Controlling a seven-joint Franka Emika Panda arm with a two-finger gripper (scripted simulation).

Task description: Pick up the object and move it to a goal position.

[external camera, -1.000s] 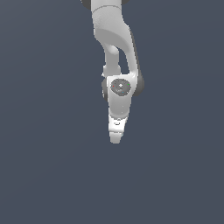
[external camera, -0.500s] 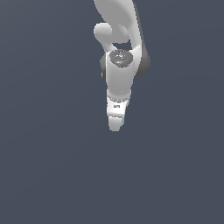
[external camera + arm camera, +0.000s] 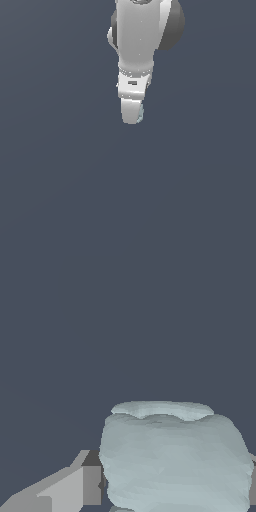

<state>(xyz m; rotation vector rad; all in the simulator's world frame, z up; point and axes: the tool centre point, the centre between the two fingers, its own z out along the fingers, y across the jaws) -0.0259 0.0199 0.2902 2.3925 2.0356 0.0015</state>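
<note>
The object is a pale grey-teal rounded lump with faint grooves. In the wrist view it fills the space between my fingers, which press on its sides. In the exterior view only a thin teal sliver of the object shows beside the white fingers. My gripper hangs from the white arm near the top of the exterior view, shut on the object and held above the dark floor.
A plain dark blue-grey floor fills both views. Nothing else shows on it, and no goal marker is in view.
The arm and gripper have risen toward the top of the exterior view, carrying the object with them; the arm now looks larger in that view.
</note>
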